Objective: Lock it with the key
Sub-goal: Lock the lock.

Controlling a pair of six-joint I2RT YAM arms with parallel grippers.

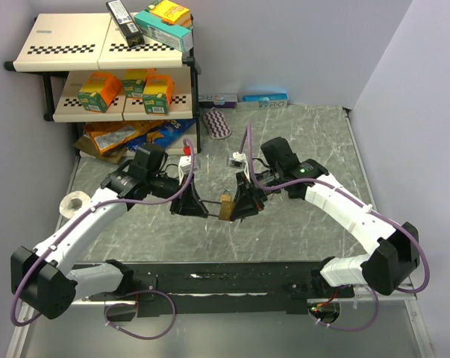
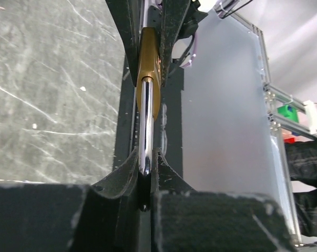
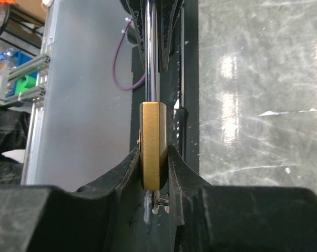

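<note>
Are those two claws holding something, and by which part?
Yes, one padlock between them: the left gripper pinches its steel shackle, the right gripper clamps its brass body.

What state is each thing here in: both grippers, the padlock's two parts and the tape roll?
left gripper: shut on the shackle.
right gripper: shut on the padlock body.
shackle: clamped at its far end; locked or open, cannot tell.
padlock body: held edge-on between the two arms.
tape roll: lying flat, untouched.
</note>
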